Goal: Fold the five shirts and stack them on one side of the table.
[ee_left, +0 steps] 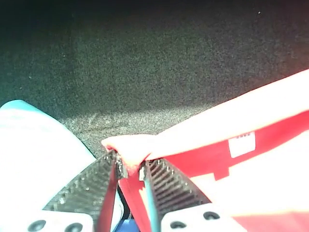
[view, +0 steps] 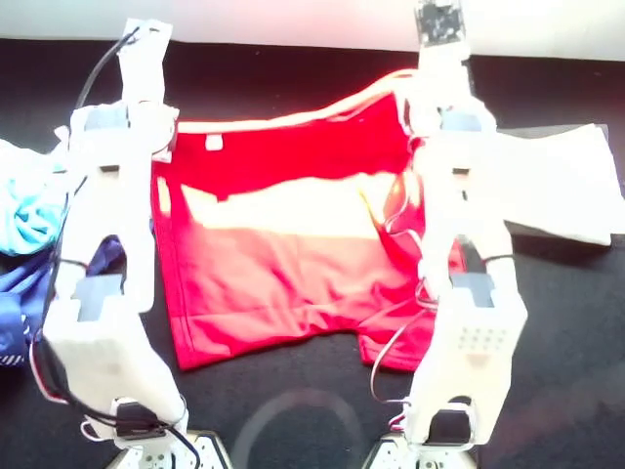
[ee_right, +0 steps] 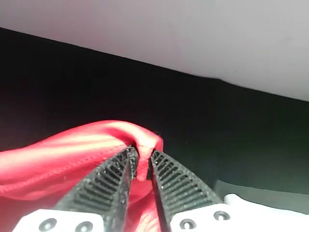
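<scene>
The red shirt [view: 283, 264] lies spread out on the black table [view: 293, 410], and each claw holds one corner of its far edge. The left claw [ee_left: 129, 166] is pinched tight on a bunched bit of red cloth, with the little white tag [ee_left: 241, 144] just beside it. The right claw [ee_right: 141, 162] is pinched tight on the other corner, and the cloth puffs up over its tips. The edge runs pulled out from one claw to the other, and the rest of the shirt lies behind the claws, back toward the arms. I think the claws hold both corners at once so the edge stays straight and the fold comes out neat. A folded white shirt [view: 557, 186] lies flat near the right claw, on its outer side; that looks like the start of the stack. A light blue cloth [view: 29, 205] and a dark blue cloth [view: 20, 303], likely more shirts, sit in a heap out past the left claw.
</scene>
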Robot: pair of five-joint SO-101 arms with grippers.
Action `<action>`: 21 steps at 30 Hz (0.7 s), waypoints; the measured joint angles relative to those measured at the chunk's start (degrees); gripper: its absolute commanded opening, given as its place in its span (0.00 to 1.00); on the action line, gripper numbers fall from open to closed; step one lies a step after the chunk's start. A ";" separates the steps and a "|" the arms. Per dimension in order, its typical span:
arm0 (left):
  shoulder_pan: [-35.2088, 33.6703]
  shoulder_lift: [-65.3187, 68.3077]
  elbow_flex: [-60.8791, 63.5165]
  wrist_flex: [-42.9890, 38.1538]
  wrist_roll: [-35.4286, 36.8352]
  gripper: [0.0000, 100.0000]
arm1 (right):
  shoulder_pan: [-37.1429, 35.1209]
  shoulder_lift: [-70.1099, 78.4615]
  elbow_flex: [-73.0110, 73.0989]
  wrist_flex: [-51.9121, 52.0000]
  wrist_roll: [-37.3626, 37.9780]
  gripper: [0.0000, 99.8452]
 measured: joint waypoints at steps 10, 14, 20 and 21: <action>-0.35 14.42 -9.32 1.93 0.00 0.01 | -0.09 13.01 0.00 -8.00 0.00 0.01; -0.35 16.97 -11.87 5.63 0.00 0.01 | -0.09 13.54 -0.09 -8.00 0.00 0.01; -0.35 17.58 -19.43 17.32 0.00 0.01 | -0.09 11.16 -4.31 -0.70 0.00 0.01; -0.35 17.58 -21.45 19.96 0.00 0.01 | -0.09 9.67 -5.19 2.46 0.00 0.01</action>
